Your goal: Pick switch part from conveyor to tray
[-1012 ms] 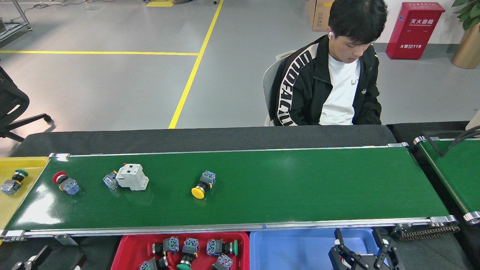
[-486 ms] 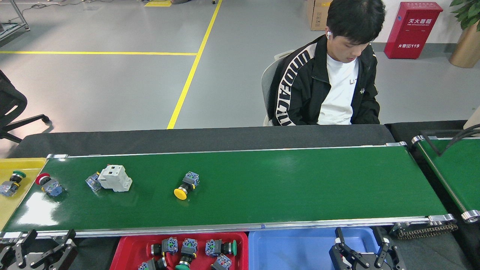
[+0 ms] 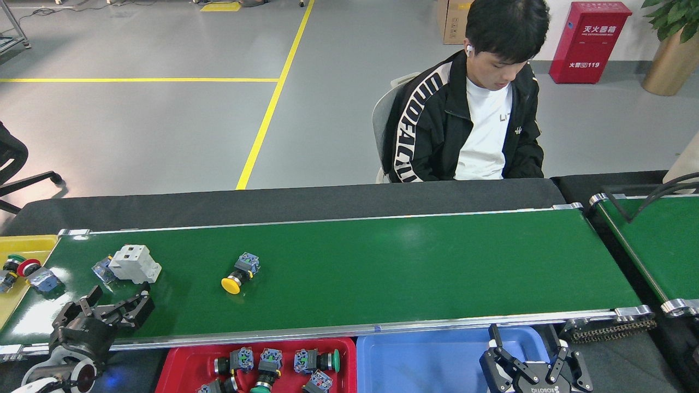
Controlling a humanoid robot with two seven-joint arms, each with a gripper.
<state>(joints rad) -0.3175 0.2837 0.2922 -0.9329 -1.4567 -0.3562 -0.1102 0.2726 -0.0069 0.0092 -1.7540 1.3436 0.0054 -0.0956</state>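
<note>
Overhead, glossy green conveyor (image 3: 382,262) on black table (image 3: 273,199), grey floor (image 3: 136,125), yellow lines (image 3: 262,125)

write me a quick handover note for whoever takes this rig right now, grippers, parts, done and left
Left gripper: open, empty, low over the near left part of the conveyor, just short of the white breaker.
Right gripper: open, empty, low over the blue tray.
On the belt: the white breaker with a small blue part against it, a yellow button switch mid-left, and a red button switch at the left end beside the yellow tray.
Done: several switches already lie in the red tray; the blue tray shows none.
Left: belt parts are unpicked; the breaker is nearest the left gripper.
</note>
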